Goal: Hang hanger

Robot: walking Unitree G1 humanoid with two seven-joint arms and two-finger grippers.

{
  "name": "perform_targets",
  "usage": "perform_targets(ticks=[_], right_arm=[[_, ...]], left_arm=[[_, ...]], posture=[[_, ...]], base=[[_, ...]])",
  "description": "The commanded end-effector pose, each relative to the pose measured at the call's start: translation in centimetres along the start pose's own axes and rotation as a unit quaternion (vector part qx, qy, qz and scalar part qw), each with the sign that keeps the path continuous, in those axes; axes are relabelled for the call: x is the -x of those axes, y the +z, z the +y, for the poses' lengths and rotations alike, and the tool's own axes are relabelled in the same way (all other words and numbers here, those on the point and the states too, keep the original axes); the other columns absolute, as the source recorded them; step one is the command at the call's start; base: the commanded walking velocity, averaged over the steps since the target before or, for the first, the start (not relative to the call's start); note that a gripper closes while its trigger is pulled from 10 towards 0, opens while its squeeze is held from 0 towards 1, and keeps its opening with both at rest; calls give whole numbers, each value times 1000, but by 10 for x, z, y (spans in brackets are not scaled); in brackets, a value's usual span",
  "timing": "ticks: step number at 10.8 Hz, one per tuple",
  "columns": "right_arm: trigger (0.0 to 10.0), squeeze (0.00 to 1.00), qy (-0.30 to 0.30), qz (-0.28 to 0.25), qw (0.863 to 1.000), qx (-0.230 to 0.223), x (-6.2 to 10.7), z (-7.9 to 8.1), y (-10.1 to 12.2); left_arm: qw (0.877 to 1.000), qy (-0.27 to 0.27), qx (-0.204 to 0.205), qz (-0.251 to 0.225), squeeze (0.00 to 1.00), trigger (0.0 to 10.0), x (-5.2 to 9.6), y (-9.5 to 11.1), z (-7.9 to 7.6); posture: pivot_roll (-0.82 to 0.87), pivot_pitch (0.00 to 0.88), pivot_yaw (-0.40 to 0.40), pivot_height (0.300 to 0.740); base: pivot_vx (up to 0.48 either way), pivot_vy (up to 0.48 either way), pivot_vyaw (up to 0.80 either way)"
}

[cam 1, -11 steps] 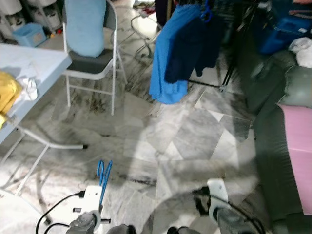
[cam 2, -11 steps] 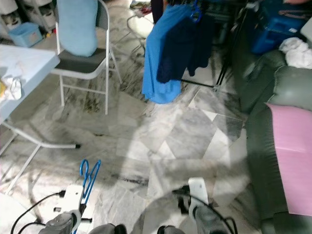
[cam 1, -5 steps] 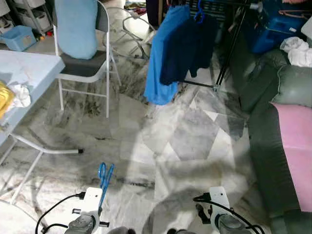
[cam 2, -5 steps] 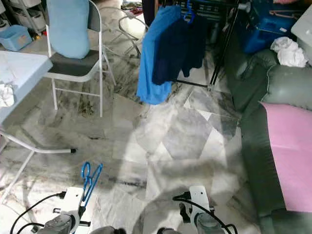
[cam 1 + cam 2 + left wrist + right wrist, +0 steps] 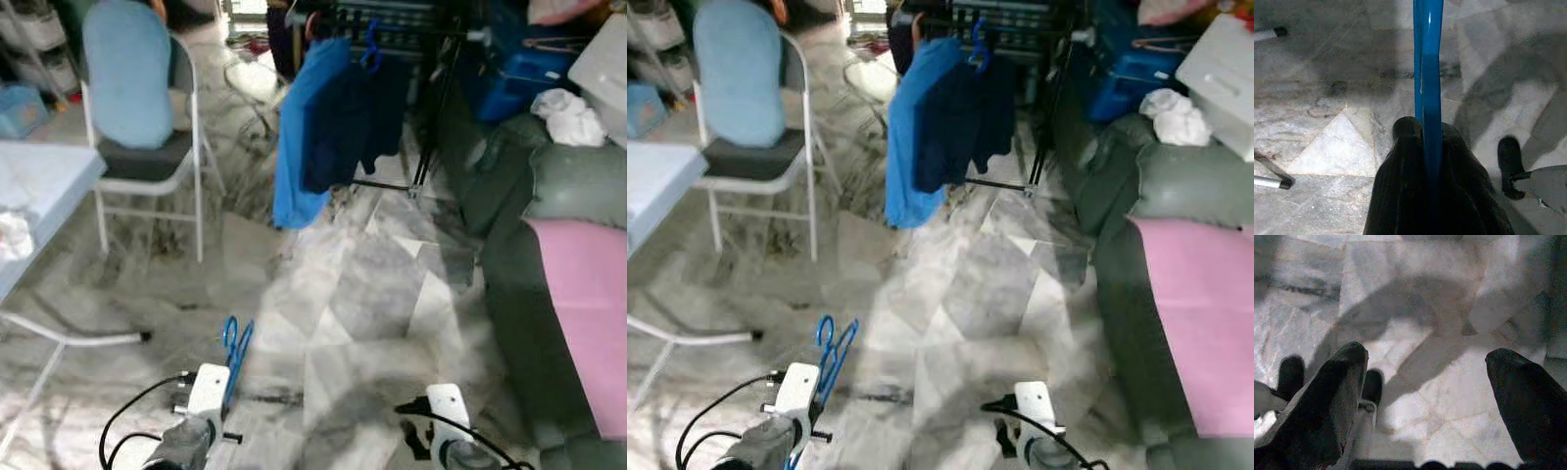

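Note:
My left gripper (image 5: 1427, 134) is shut on a blue plastic hanger (image 5: 1428, 63), which sticks out forward between the two black fingers (image 5: 1400, 161). From the head the blue hanger (image 5: 233, 351) shows low on the left, above the marble floor. My right gripper (image 5: 1425, 382) is open over bare floor, low on the right. Far ahead stands a black clothes rack (image 5: 392, 20) carrying a bright blue garment (image 5: 299, 127) and a dark navy garment (image 5: 353, 122) on a blue hanger hook (image 5: 371, 39).
A folding chair (image 5: 147, 147) with a light blue cushion stands at the left, beside a pale folding table (image 5: 39, 186). A grey-green sofa (image 5: 549, 294) with a pink cloth (image 5: 588, 304) lines the right. Blue bins (image 5: 514, 83) sit behind it. Open marble floor (image 5: 362, 284) leads toward the rack.
The camera has advanced and tilted up; the rack and sofa show more fully and the table has slid off to the left. The left gripper still holds the hanger.

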State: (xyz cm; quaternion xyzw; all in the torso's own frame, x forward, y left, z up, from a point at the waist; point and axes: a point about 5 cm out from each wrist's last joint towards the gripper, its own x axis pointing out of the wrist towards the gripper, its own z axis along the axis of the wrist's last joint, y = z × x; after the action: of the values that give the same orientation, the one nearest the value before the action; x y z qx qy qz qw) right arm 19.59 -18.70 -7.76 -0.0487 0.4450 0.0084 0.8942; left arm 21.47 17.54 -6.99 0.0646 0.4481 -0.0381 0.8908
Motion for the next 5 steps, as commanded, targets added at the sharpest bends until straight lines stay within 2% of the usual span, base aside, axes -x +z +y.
perform_targets(ticks=[1, 4, 5], right_arm=[[10000, 0, 5, 9, 1000, -2, 0, 5, -4], [10000, 0, 4, 15, 1000, -4, 1, 4, -8], [10000, 0, 5, 15, 1000, -8, 1, 4, -10]], left_arm=[[1000, 8, -6, 10, 0, 10000, 1, -4, 3], [1000, 2, -15, 13, 0, 10000, 0, -5, -6], [1000, 2, -19, 13, 0, 10000, 0, -5, -4]], posture=[[-22, 75, -6, 740], [-26, 75, -6, 740], [-27, 74, -5, 740]], base=[[0, 0, 0], [0, 0, 0], [0, 0, 0]])
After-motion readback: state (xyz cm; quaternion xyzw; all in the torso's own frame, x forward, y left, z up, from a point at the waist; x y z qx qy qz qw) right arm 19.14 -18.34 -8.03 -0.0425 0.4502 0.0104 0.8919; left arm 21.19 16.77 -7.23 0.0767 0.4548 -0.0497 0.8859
